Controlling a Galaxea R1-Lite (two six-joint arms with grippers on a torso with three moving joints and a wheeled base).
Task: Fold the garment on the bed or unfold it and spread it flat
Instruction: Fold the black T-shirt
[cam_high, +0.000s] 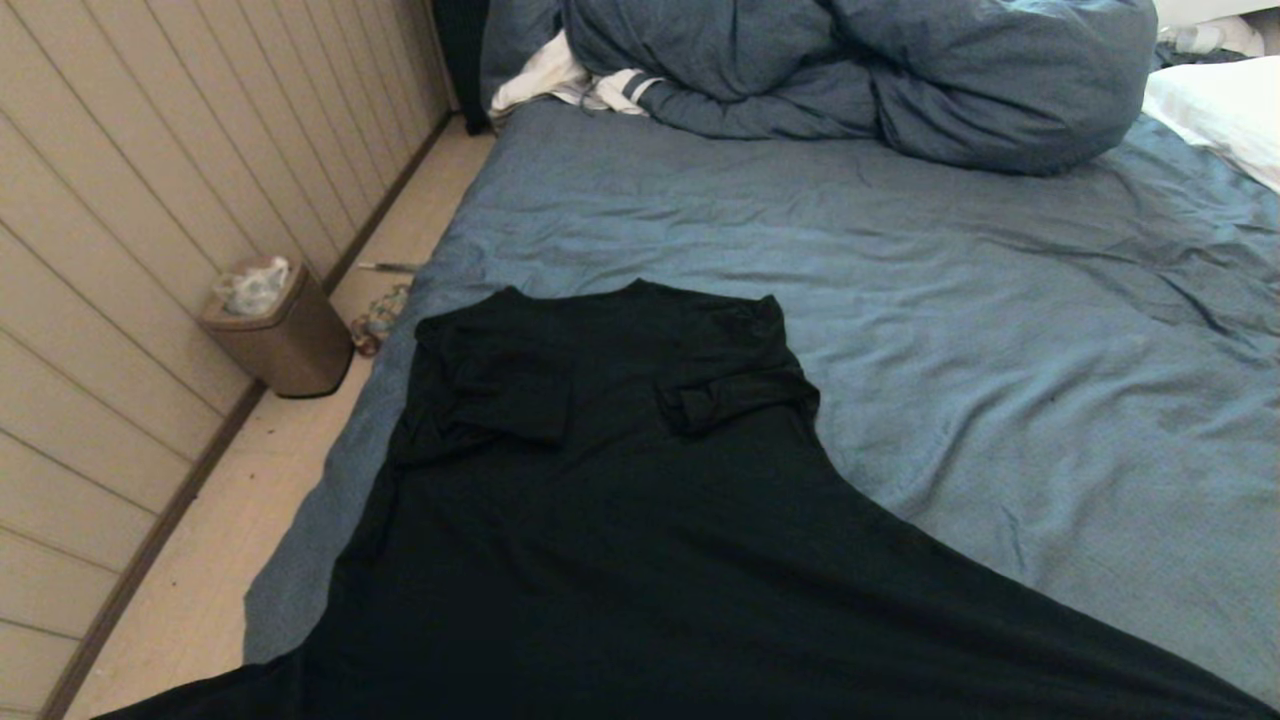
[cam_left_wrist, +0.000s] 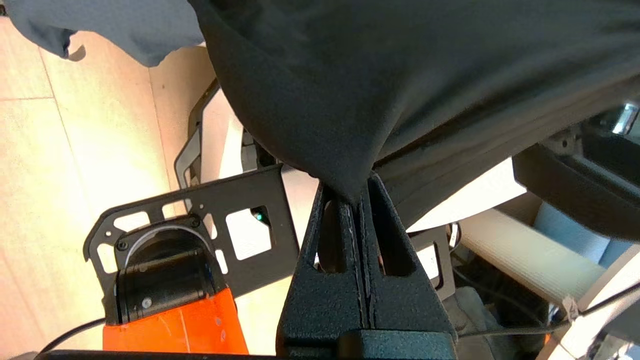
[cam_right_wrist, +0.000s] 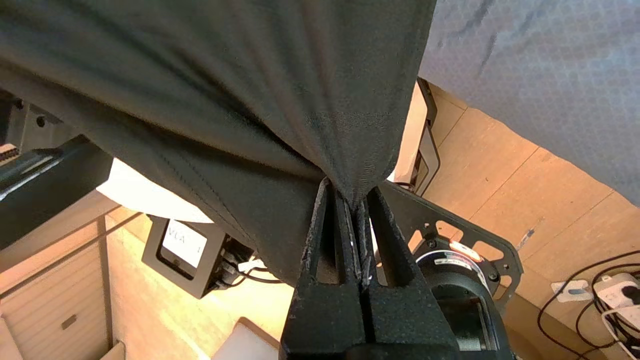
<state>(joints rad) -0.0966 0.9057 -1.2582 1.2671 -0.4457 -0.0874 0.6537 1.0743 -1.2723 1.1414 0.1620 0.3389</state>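
The garment (cam_high: 620, 520) is a plain black T-shirt lying collar-away on the bed (cam_high: 1000, 330), both sleeves folded in over the chest. Its hem end fans wide toward me and runs off the head view's near edge, stretched taut at both corners. Neither gripper shows in the head view. In the left wrist view my left gripper (cam_left_wrist: 361, 197) is shut on a pinched corner of the black garment (cam_left_wrist: 400, 75). My right gripper (cam_right_wrist: 353, 202) is likewise shut on a bunched corner of the garment (cam_right_wrist: 225, 90), below the mattress edge.
A bunched blue duvet (cam_high: 860, 70) and a white striped cloth (cam_high: 575, 85) lie at the bed's far end, a white pillow (cam_high: 1225, 110) at the far right. A brown bin (cam_high: 280, 330) stands on the floor by the panelled wall, left of the bed.
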